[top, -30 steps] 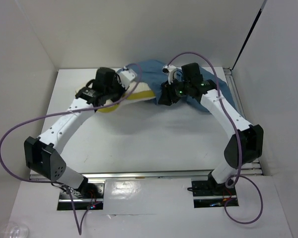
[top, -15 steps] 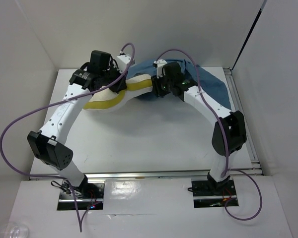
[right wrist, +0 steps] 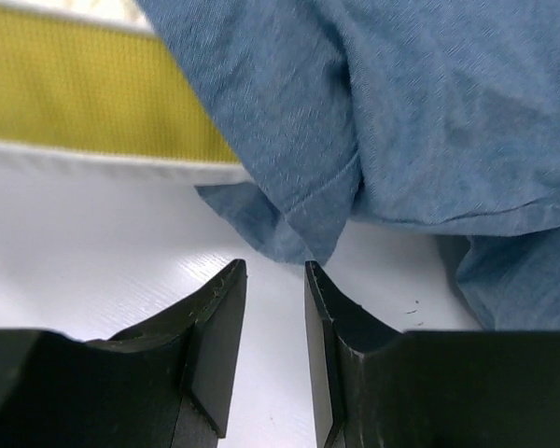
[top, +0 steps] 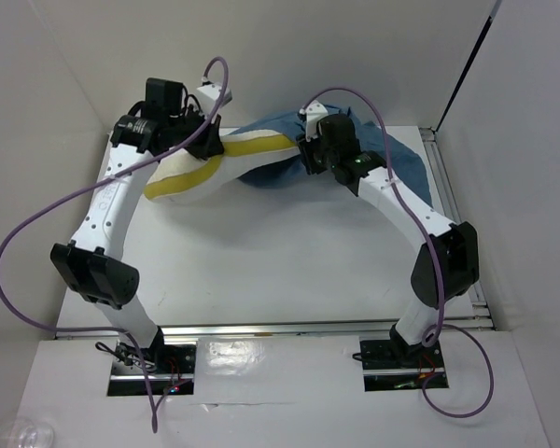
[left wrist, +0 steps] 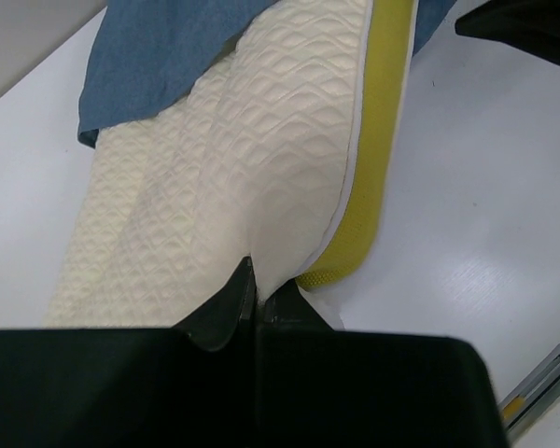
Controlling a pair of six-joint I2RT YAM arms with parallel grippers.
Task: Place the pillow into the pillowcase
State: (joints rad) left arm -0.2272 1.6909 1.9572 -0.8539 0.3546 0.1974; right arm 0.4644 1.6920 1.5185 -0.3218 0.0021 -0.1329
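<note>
Left gripper (left wrist: 254, 301) jaws clenched on pillow (top: 201, 170) edge, left of table (top: 261, 252) centre. Pillow's other end is inside pillowcase (top: 406, 161). Right gripper (right wrist: 275, 280) jaws slightly apart, empty, just beside pillowcase.

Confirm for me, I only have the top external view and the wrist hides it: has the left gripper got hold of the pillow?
Observer: Yes. In the left wrist view the left gripper is shut on a fold of the pillow, on its quilted cream face beside the yellow side band.
Operator: And the other arm, gripping anything?
Observer: No. The right gripper is narrowly open, with nothing between its fingers; bare table shows through the gap.
Operator: How near is the cloth?
Observer: A folded corner of the pillowcase sits just ahead of its fingertips, apart from them.
</note>
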